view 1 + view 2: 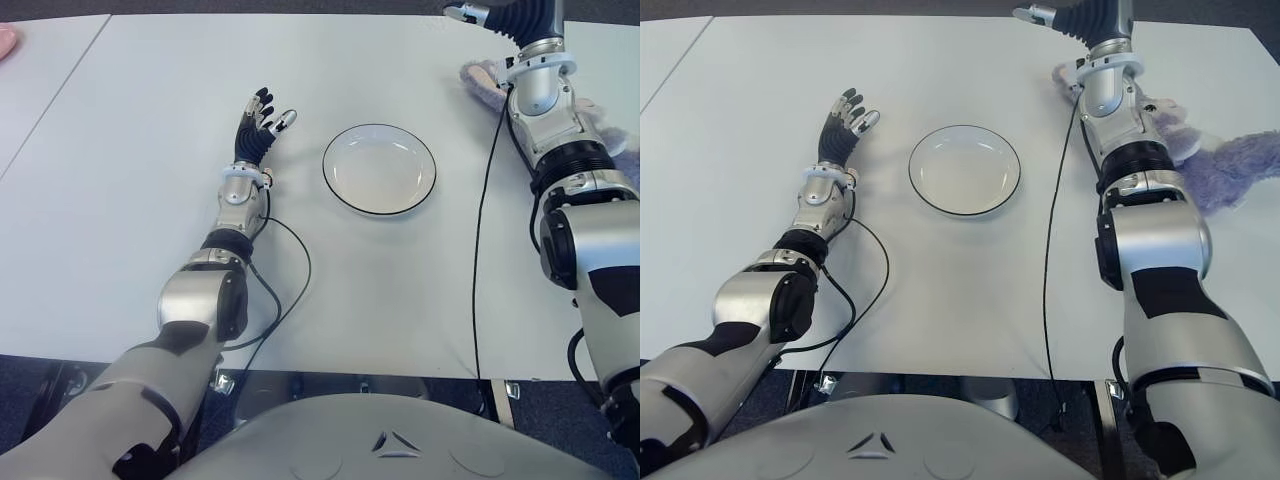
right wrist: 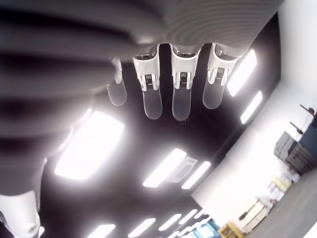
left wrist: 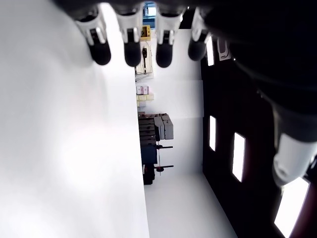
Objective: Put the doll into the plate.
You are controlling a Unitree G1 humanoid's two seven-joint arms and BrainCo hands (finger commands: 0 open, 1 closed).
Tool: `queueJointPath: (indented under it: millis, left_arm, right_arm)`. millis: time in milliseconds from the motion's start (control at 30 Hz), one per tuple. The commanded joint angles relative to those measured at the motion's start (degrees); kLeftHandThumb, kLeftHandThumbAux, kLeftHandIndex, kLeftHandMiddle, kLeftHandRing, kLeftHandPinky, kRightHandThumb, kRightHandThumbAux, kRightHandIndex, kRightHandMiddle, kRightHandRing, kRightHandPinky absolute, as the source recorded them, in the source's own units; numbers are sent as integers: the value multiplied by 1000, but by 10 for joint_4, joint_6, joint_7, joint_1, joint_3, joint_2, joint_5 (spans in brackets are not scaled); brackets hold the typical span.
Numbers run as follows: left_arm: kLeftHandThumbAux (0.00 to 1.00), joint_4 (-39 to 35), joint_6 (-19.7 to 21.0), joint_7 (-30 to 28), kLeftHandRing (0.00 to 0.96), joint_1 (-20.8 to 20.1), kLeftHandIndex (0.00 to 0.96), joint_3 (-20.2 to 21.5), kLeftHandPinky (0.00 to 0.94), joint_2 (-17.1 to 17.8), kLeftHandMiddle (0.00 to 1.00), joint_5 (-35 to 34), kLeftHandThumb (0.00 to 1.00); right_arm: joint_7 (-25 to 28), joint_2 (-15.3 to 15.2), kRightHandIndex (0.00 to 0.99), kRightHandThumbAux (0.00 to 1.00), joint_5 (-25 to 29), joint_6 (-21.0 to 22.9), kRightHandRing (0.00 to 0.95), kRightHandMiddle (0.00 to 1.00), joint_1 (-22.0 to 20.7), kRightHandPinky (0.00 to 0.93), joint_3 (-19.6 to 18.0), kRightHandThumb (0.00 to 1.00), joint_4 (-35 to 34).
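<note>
The purple and pink plush doll (image 1: 1228,166) lies on the white table (image 1: 130,170) at the far right, partly hidden behind my right forearm. The white plate (image 1: 380,170) with a dark rim stands empty in the middle of the table. My right hand (image 1: 478,13) is lifted at the far edge, beyond the doll and right of the plate. Its fingers (image 2: 152,101) are stretched out and hold nothing. My left hand (image 1: 262,115) shows to the left of the plate, fingers (image 3: 131,49) spread and empty.
A black cable (image 1: 290,275) loops over the table by my left forearm. Another cable (image 1: 483,220) runs along the table between the plate and my right arm. A pink object (image 1: 5,42) shows at the far left edge.
</note>
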Motion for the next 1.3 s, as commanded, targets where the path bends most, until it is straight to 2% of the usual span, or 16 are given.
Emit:
queueJointPath:
  millis: [33,167,367,633,1067,1300]
  left_arm:
    - [581,93,97,15,91,143,45,-8,78,-29,98,12,0]
    - [582,93,97,15,91,143,45,-9,77,-28,99,11,0]
    - [588,93,100,12,93,142,48,-8,80,-26,100,7,0]
    - [584,93,101,15,93,142,48,-9,77,-25,103,8,0]
    - [579,93,102,15,89,141,52,-10,71,-23,103,9,0]
    - [583,93,105,15,90,140,56,-8,70,-23,105,7,0]
  right_arm:
    - [-9,-42,84,658,-56,42,142,162,-1,102,39,0,12]
    - [-9,-56,77,663,-77,52,105,128,3,60,56,0,13]
    - [1,-79,77,673,-104,64,81,98,12,73,81,0,14]
    - [-4,-94,75,666,-137,87,64,76,13,63,115,0,15]
    - [17,-114,98,685,-158,123,36,47,22,43,142,0,28]
    - [26,-122,107,694,-168,129,21,35,29,29,156,1,31]
